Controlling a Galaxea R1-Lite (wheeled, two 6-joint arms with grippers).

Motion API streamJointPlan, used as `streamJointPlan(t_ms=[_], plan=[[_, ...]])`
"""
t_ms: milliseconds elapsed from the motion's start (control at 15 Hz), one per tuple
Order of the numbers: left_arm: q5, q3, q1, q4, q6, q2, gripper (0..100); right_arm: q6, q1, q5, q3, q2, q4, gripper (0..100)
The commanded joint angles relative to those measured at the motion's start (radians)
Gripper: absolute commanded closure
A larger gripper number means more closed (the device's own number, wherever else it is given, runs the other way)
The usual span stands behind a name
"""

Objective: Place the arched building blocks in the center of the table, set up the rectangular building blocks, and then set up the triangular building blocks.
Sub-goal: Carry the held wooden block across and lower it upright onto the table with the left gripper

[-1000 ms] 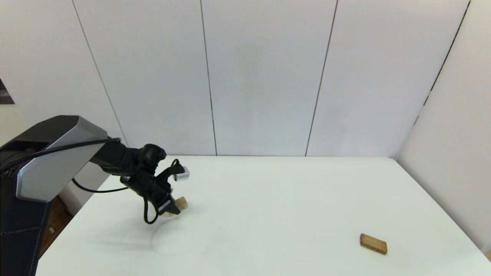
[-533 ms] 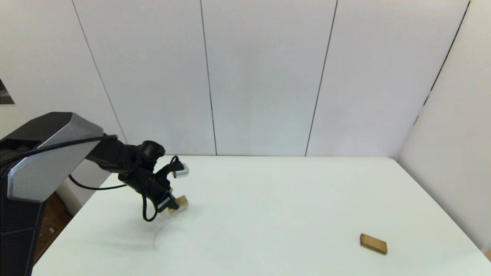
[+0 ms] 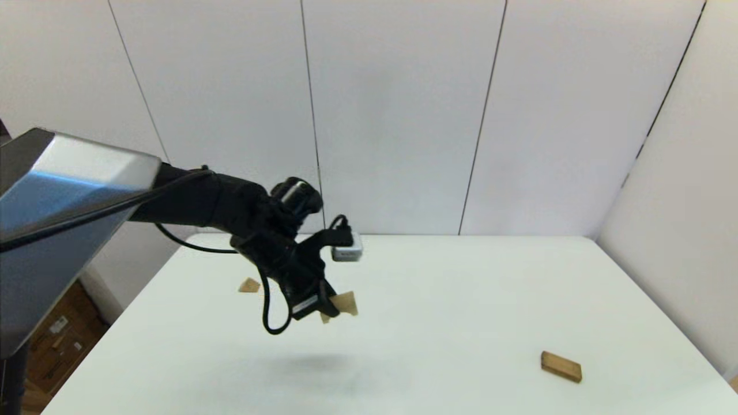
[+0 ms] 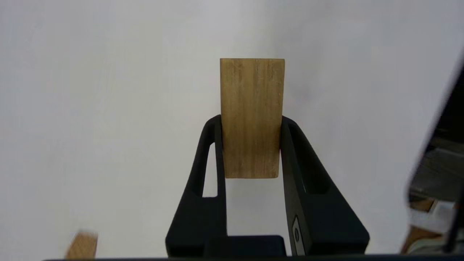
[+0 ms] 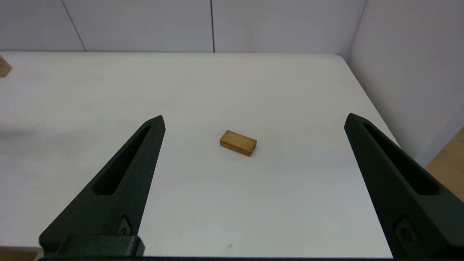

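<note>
The left jaws are clenched on the arched building blocks (image 4: 252, 117), one finger pressed to each long side. They hold only the nearer half; the rest sticks out past the fingertips. In the head view the block (image 3: 345, 303) hangs clear of the desk (image 3: 438, 288), with its shadow lying below the jaws.

The first risk is in that grip. With so much wood beyond the tips, a knock on the free end as it meets the desk could pivot the block between the pads or push it askew. The arch cut-out cannot be seen from here, so I cannot tell which face would land. Opening the jaws while the block is off the surface would probably let it drop and tumble away from the centre. A black cable loop (image 3: 271, 323) hangs lower than the jaws and might drag on the desk on a low approach.

Behind the left jaws, towards the arm's own side, the triangular building blocks (image 3: 249, 285) lie apart from them, so a backward swing could catch them.

Far across from the left jaws lie the rectangular building blocks (image 3: 561, 367), flat on the desk. The right jaws are spread wide and empty, with that slab (image 5: 238, 143) ahead of them and well beyond their tips.
</note>
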Motion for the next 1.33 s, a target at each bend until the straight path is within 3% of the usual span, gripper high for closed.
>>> streamJointPlan(t_ms=[67,200,733,1333], plan=[[0.011,-0.012,-0.162,0.002,0.003,0.020,100,0.000,0.000,0.000,-0.001,0.001,0.000,0],[0.034,-0.018,-0.217,-0.065,-0.013,0.109,100,0.000,0.000,0.000,0.000,0.001,0.000,0],[0.080,0.001,-0.229,-0.202,-0.040,0.280,100,0.000,0.000,0.000,0.000,0.001,0.001,0],[0.092,0.082,-0.226,-0.249,-0.043,0.258,100,0.000,0.000,0.000,0.000,0.001,0.000,0]])
